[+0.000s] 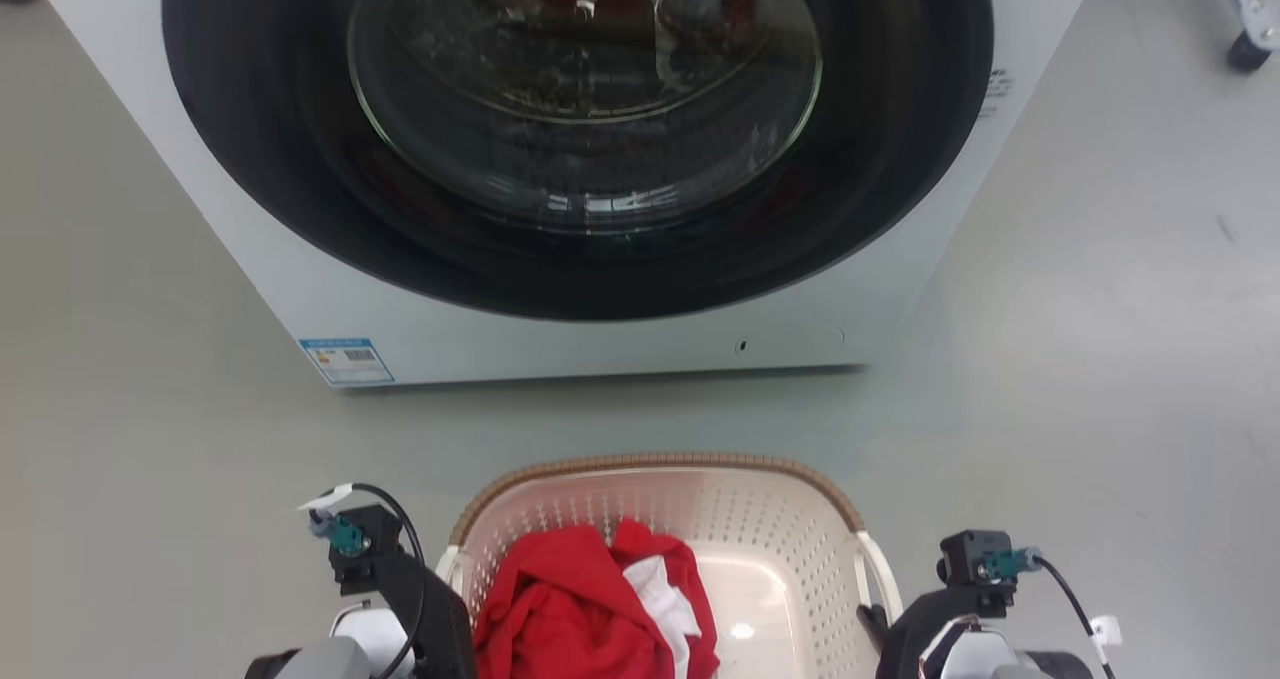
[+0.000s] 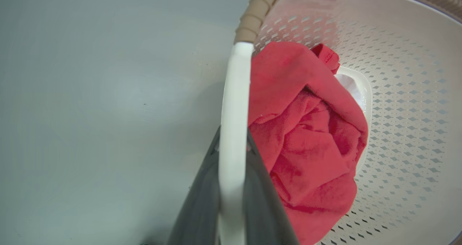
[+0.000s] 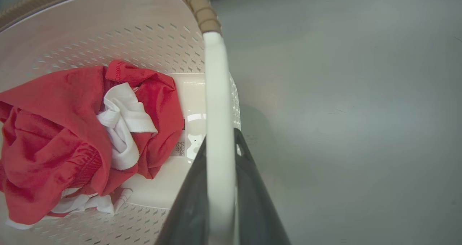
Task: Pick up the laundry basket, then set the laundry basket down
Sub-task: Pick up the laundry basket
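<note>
The laundry basket (image 1: 770, 519) sits between the two claws, just in front of the robot and a little short of the washing machine (image 1: 300, 289). Its long axis runs from one claw to the other, so neither arm is nearer: each has one end.

The left claw (image 2: 232, 136) is drawn narrow, with a dark finger on each side of the white left handle (image 2: 234, 93). From this claw the tub lies inboard, towards the other arm, and bare floor (image 2: 90, 111) lies outboard. The right claw (image 3: 220, 140) mirrors it, pinched on the right handle (image 3: 216, 86), with the tub inboard and floor outboard. Beyond each claw's fingertips the handle runs on to meet the brown woven rim (image 2: 252, 17).

A crumpled red garment (image 2: 306, 129) is heaped on the left claw's side of the tub. A white cloth (image 3: 122, 122) is tucked into it, and the floor of the tub nearer the right claw is bare. The load probably weighs more on the left.

Whether the base rests on the floor or hangs just clear of it, I cannot tell from these angles; the shadow beside the tub fits either. The next move, up or down, depends on both claws travelling together at the same height, because tilting along that long axis would slide the clothes towards one end.
</note>
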